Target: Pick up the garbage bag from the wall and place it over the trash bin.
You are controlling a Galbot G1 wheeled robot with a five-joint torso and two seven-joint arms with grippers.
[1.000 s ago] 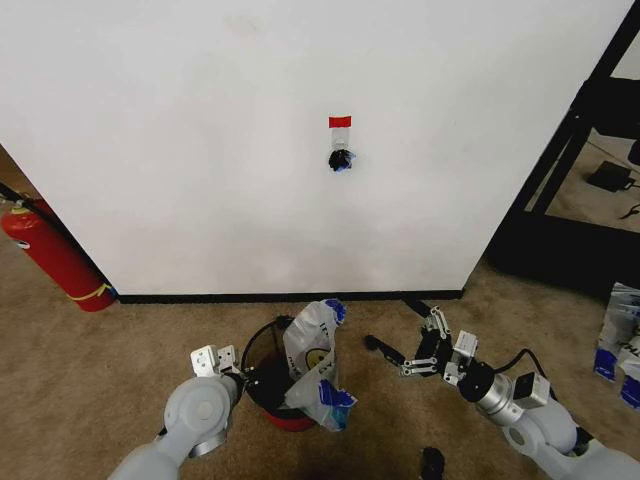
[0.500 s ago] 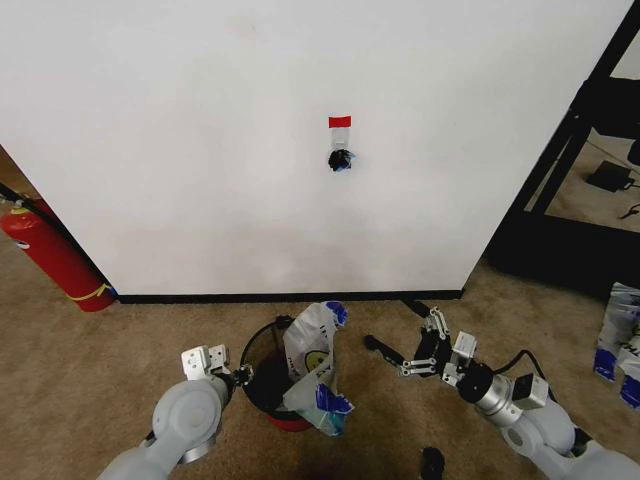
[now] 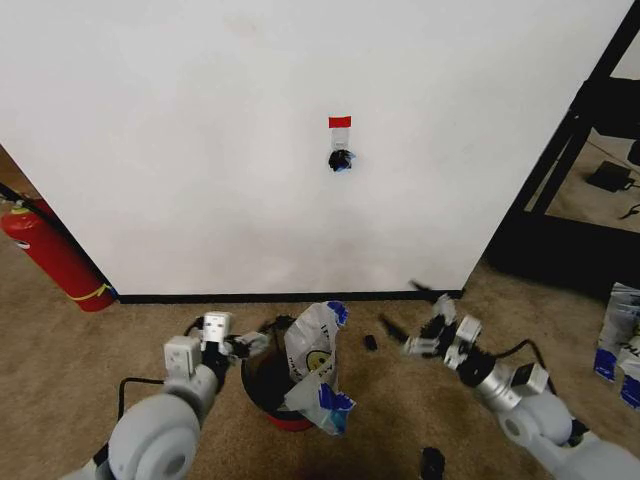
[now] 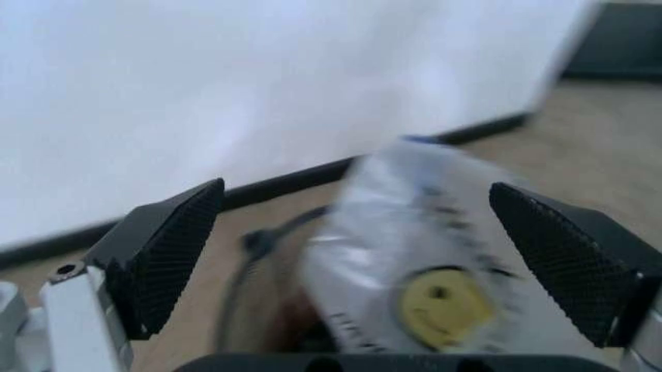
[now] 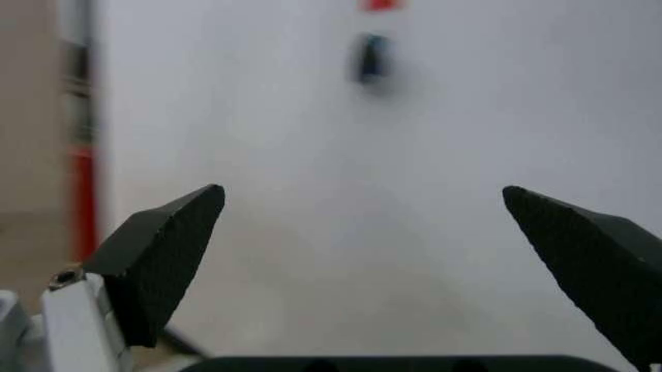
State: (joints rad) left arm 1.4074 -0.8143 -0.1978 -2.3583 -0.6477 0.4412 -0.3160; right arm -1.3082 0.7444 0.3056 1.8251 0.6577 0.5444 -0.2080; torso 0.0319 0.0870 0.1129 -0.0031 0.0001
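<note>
The garbage bag, thin white plastic with a yellow smiley face, hangs over the right side of the trash bin, a dark round bin with a red base standing on the carpet. The bag's top stands up and its lower part sags down the outside. My left gripper is open just left of the bin's rim. In the left wrist view the bag lies beyond that gripper's spread fingers, apart from them. My right gripper is open to the right of the bag, holding nothing. It faces the wall.
The white wall carries a red tape strip and a black hook above a black baseboard. A red fire extinguisher leans at the left. Black shelving and white-and-blue packages are on the right.
My left gripper has drawn back and up from the bin's rim. My right gripper has swung toward the wall. The bag stays draped on the bin.
</note>
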